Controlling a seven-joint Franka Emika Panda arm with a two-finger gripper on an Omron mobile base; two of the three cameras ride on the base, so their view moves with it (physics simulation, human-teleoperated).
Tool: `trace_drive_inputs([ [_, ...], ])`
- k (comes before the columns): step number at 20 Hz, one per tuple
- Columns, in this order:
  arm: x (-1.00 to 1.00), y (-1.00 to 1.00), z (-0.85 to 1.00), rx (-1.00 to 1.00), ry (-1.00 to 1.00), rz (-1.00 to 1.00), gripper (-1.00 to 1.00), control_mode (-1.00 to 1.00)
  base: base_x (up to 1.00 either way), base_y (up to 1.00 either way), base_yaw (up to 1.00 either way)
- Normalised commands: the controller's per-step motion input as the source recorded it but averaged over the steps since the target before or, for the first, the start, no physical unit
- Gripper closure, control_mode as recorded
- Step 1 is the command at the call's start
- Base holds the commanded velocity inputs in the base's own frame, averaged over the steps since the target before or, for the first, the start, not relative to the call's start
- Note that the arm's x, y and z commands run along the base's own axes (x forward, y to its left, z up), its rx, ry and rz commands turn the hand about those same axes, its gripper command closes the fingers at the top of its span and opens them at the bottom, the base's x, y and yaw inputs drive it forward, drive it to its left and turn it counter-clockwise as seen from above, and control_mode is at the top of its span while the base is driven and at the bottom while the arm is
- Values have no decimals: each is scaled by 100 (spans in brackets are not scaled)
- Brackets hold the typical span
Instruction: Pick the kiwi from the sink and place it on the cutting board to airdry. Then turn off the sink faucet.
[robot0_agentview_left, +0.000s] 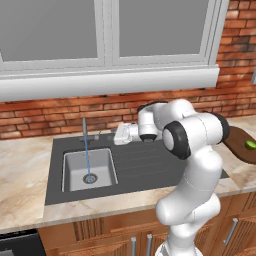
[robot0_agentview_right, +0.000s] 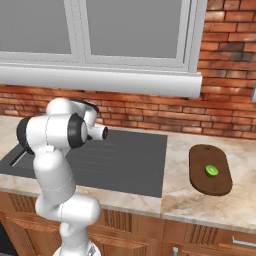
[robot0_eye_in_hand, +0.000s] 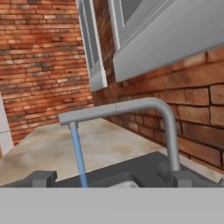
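The kiwi (robot0_agentview_right: 211, 170), small, bright green and rounded, lies on the dark brown oval cutting board (robot0_agentview_right: 200, 179) at the right of the right base view, on the marble surface (robot0_agentview_right: 180, 197). The sink faucet (robot0_eye_in_hand: 164, 120) is a grey bent spout pouring a thin blue stream into the sink (robot0_agentview_left: 75, 170). The fingers (robot0_eye_in_hand: 113, 178) stand wide apart, holding nothing, their tips at the bottom of the hand view either side of the stream; the faucet rises just beyond the right tip.

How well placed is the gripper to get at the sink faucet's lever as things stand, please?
Probably well: the gripper sits open beside the sink faucet, nothing between them. The kiwi already lies on the cutting board; water is running.
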Motion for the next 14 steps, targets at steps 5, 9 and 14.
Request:
trace_drive_inputs([
  [5,11,1,-7,0,0,0,-100,-100,0,0,0],
  [9,8,0,-11,0,0,0,-100,-100,0,0,0],
  [14,9,1,-11,0,0,0,-100,-100,0,0,0],
])
